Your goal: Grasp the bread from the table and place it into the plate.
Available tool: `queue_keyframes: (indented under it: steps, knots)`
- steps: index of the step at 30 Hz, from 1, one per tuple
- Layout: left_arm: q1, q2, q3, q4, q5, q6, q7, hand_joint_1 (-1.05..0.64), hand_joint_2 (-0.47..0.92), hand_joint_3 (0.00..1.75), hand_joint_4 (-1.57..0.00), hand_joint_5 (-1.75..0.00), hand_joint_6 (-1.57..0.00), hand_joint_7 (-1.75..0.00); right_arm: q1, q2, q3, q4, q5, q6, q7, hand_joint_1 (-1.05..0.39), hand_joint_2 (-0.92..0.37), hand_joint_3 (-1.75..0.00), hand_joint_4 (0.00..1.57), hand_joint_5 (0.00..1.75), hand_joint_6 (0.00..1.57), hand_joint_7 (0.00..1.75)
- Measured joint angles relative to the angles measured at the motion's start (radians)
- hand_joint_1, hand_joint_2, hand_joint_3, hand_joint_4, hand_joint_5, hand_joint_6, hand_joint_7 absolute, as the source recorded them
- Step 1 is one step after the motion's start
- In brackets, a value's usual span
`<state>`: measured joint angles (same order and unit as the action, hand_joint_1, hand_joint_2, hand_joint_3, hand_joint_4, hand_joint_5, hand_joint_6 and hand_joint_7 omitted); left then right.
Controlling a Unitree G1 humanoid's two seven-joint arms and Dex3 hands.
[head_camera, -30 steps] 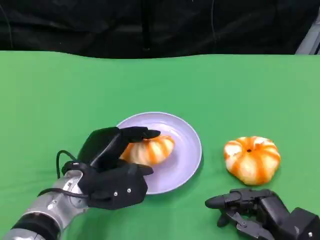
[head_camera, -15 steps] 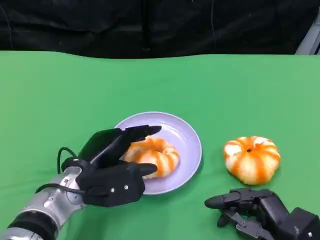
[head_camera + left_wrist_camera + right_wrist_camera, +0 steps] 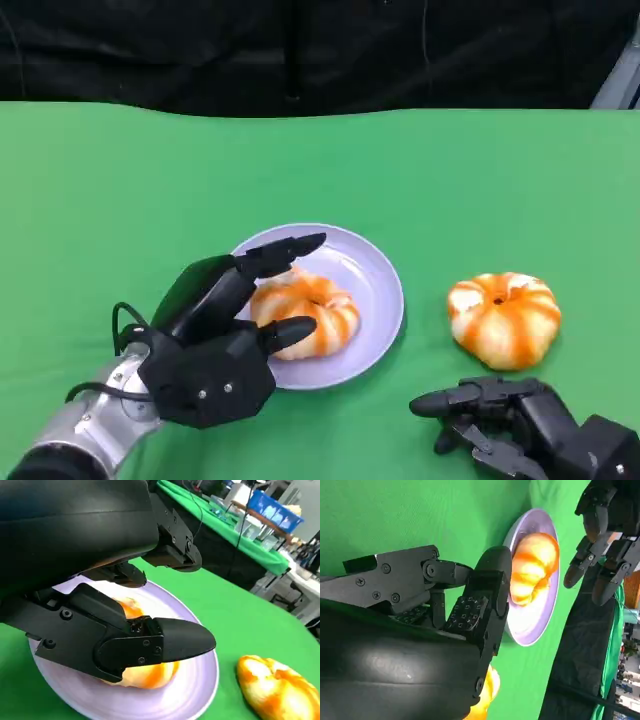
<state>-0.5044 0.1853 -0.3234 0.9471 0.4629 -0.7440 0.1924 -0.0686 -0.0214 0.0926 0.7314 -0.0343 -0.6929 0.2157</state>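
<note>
Fingers [image 3: 285, 252] of the left hand [image 3: 215, 340] spread wide around, not gripping, the orange-striped round bread [image 3: 305, 312] lying on the lilac plate [image 3: 375, 285]; right hand [image 3: 500, 420] rests empty, fingers loosely apart.

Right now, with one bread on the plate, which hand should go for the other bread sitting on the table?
The right hand. It rests on the table just in front of the loose bread, open and empty. The left hand is over the plate, on the left side.
</note>
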Motion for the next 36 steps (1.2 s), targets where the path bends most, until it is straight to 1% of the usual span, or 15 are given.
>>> queue_keyframes:
  steps: [6, 11, 15, 23, 28, 36]
  knots:
    - [0.031, -0.002, 0.04, -0.052, -0.042, -0.022, 0.0, -0.87, 0.92, 0.66, -0.56, -0.03, -0.39, 0.0, 0.0, 0.0, 0.0, -0.001, 0.0, 0.002, 0.001, -0.05, -0.92, -0.41, 0.77, 1.25, 1.21, 0.13]
    - [0.068, -0.013, 0.085, -0.076, -0.123, -0.05, -0.023, -0.83, 0.92, 0.62, -0.55, -0.01, -0.39, 0.0, 0.0, 0.0, 0.0, -0.004, 0.001, 0.008, 0.003, -0.05, -0.92, -0.41, 0.76, 1.25, 1.2, 0.13]
    - [0.096, -0.025, 0.117, -0.082, -0.178, -0.086, -0.042, -0.81, 0.92, 0.63, -0.53, 0.0, -0.4, 0.0, 0.0, 0.0, -0.001, -0.004, 0.002, 0.008, 0.004, -0.04, -0.92, -0.41, 0.76, 1.25, 1.21, 0.14]
    - [0.109, -0.035, 0.153, -0.082, -0.222, -0.115, -0.063, -0.79, 0.92, 0.63, -0.56, -0.01, -0.42, -0.01, 0.0, 0.0, -0.002, -0.004, 0.007, 0.009, 0.012, -0.04, -0.92, -0.41, 0.76, 1.23, 1.2, 0.14]
    - [0.138, -0.044, 0.185, -0.054, -0.277, -0.163, -0.116, -0.79, 0.92, 0.62, -0.55, -0.01, -0.42, -0.01, 0.0, 0.0, -0.002, -0.003, 0.02, 0.009, 0.016, -0.04, -0.92, -0.42, 0.77, 1.23, 1.2, 0.14]
    - [0.165, -0.044, 0.252, -0.016, -0.357, -0.225, -0.19, -0.75, 0.92, 0.62, -0.5, 0.0, -0.4, 0.0, -0.002, 0.0, -0.001, 0.01, 0.019, -0.005, 0.016, -0.05, -0.92, -0.41, 0.77, 1.23, 1.2, 0.15]
